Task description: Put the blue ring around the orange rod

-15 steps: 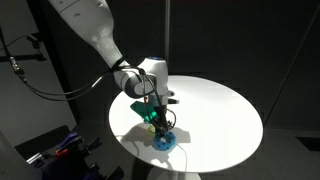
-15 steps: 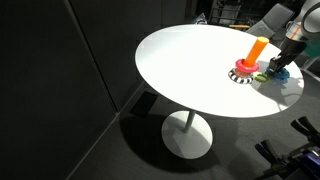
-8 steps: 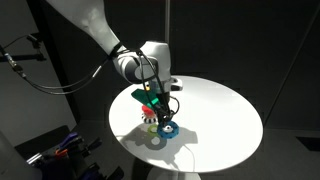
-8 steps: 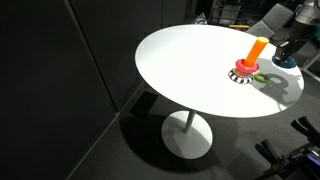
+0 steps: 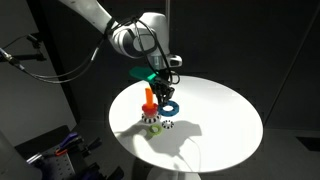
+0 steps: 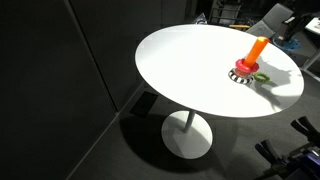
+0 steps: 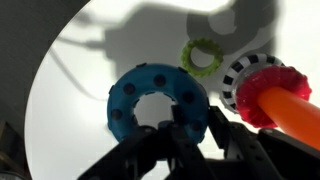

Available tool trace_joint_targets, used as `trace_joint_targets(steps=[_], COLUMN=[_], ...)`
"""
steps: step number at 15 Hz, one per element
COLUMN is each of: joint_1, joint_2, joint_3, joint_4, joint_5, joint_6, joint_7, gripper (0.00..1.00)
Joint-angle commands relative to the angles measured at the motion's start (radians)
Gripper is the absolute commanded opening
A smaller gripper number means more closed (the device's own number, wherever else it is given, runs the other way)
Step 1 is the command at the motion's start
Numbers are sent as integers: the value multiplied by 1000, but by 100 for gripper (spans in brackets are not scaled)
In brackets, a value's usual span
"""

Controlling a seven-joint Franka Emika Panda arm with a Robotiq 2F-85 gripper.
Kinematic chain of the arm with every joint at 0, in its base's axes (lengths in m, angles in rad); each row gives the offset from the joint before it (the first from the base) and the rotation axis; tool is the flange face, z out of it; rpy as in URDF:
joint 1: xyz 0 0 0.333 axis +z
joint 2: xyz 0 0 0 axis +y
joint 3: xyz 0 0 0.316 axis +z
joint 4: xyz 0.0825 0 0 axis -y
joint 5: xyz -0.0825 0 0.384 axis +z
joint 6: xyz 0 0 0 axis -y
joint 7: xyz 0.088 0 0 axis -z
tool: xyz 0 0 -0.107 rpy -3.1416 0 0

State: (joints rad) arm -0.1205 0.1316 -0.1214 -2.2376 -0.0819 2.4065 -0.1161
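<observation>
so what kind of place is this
Probably a robotics lab: a robot arm over a lone round white table, black curtains behind, and cables at the edge.

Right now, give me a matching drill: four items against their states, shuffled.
1 blue ring
2 orange rod
3 yellowish-green ring
4 black-and-white ring

A standing upright
B held in the tool, in the air
C circling the rod's base
D flat on the table, clear of the rod

Pairs: 1-B, 2-A, 3-D, 4-C
</observation>
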Motion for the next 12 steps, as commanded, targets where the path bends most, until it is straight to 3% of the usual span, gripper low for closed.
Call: trace_joint_targets(steps=[1, 12], joint_1=[16, 61], joint_2=[-36, -36], joint_3=[17, 71], joint_4=[67, 232], joint_5=[11, 112], joint_6=[-96, -276], joint_7=[14, 6], gripper=[10, 10])
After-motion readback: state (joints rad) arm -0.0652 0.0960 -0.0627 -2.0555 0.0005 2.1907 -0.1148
